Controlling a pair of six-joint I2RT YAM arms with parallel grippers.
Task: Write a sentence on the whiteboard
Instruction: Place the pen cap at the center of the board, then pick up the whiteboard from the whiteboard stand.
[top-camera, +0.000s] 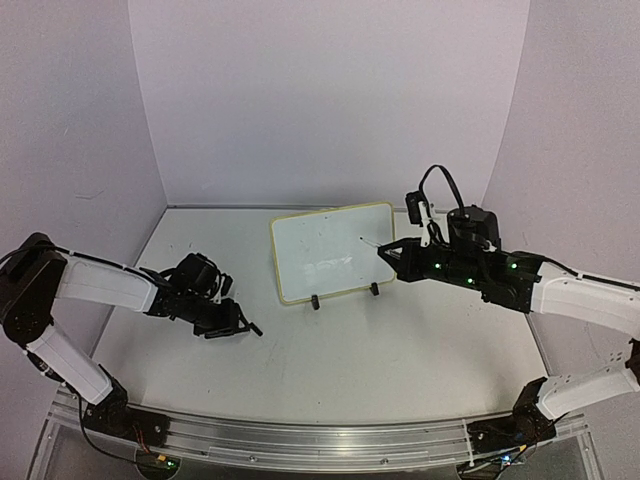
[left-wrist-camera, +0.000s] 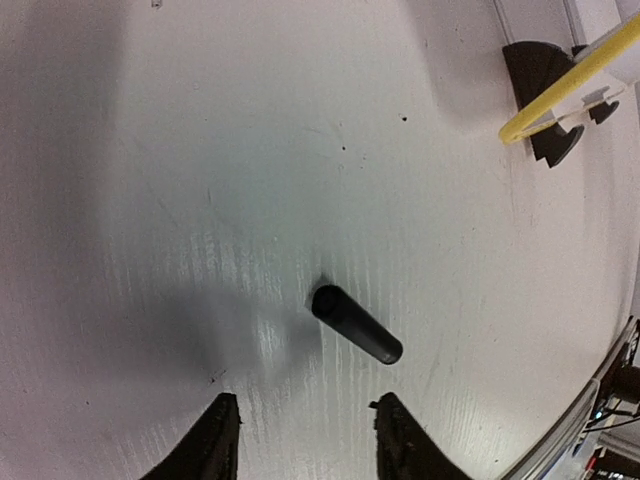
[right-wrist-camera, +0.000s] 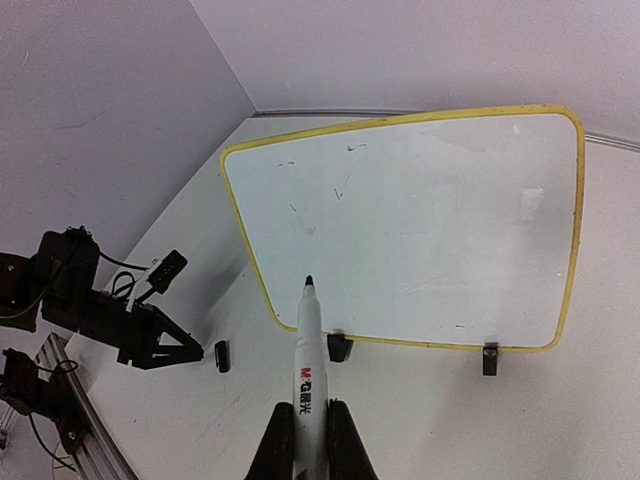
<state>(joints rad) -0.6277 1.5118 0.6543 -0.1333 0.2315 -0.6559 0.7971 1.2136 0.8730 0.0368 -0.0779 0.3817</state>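
Observation:
The whiteboard (top-camera: 335, 250) stands tilted on two black clip feet at mid table; its yellow rim shows in the right wrist view (right-wrist-camera: 420, 220). It carries only faint smudges, and no sentence shows on it. My right gripper (top-camera: 395, 252) (right-wrist-camera: 310, 405) is shut on a white marker (right-wrist-camera: 308, 370), uncapped, its black tip pointing at the board's lower left part. My left gripper (top-camera: 238, 320) (left-wrist-camera: 305, 410) is open and empty, low over the table. The black marker cap (left-wrist-camera: 357, 325) lies just ahead of its fingertips, also seen from above (top-camera: 255, 329).
The board's corner and a clip foot (left-wrist-camera: 535, 70) show at the upper right of the left wrist view. Lilac walls enclose the white table (top-camera: 400, 340) at the back and sides. A metal rail (top-camera: 320, 440) runs along the near edge.

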